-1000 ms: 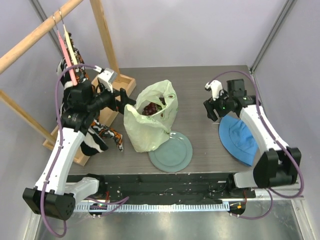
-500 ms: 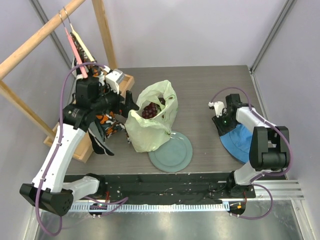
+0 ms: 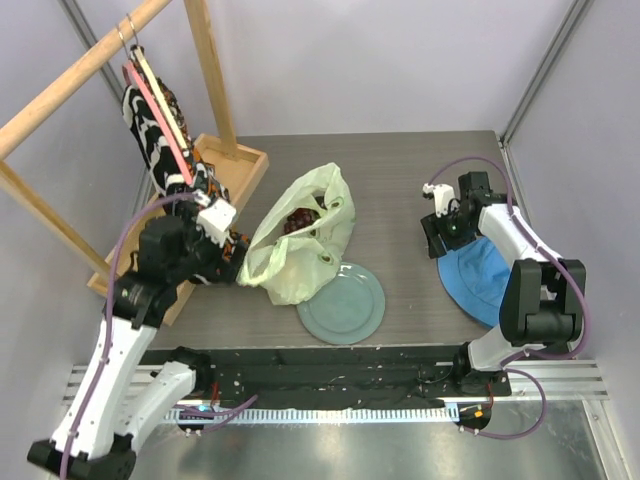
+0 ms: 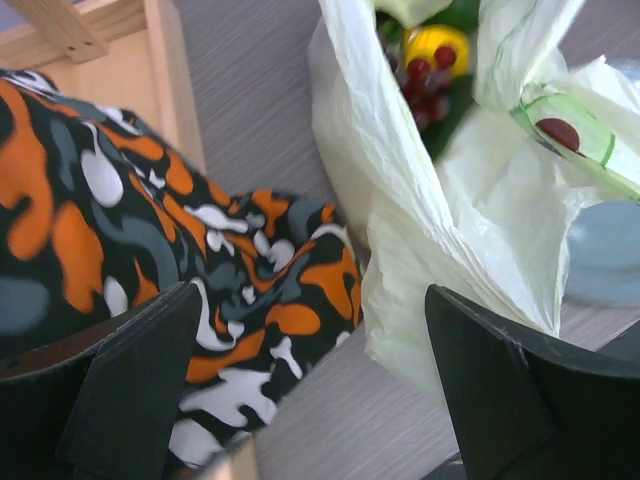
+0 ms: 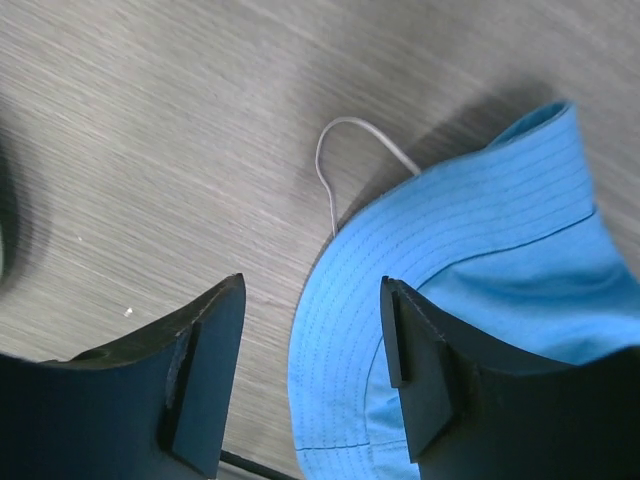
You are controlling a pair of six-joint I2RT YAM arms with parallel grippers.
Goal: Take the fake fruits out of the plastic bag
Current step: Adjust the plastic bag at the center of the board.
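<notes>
- Wooden rack (image 3: 213, 90) is seen at the far left of the grey wood-grain table (image 3: 400, 180), with an orange, black and white patterned garment (image 3: 150, 130) hung from it on a hanger.
- The left gripper (image 4: 310, 300) is positioned just right of the rack base, at the left edge of the bag. Its jaws are spread wide and nothing is clamped. Below them, folds of the patterned garment and the side of the bag are seen.
- The plastic bag (image 3: 300, 270), pale yellow-green and crinkled, is slumped near the table's centre with its mouth open upward.
- The fake fruits are kept inside the bag: a dark-red grape bunch (image 4: 420, 85) and a yellow fruit (image 4: 437, 45) are seen through the opening. The other fruits cannot be made out.
- A grey-green plate (image 3: 355, 310) is placed to the right of the bag and nearer the arm bases, its left rim overlapped by the bag.
- The right gripper (image 5: 312, 300) is pointed down at the table's right side. Its jaws are parted, with nothing pinched.
- A blue cloth hat (image 5: 480, 280) is spread under that gripper, the brim edge showing between the jaws and a thin white cord loop (image 5: 350, 150) lying just beyond it.
</notes>
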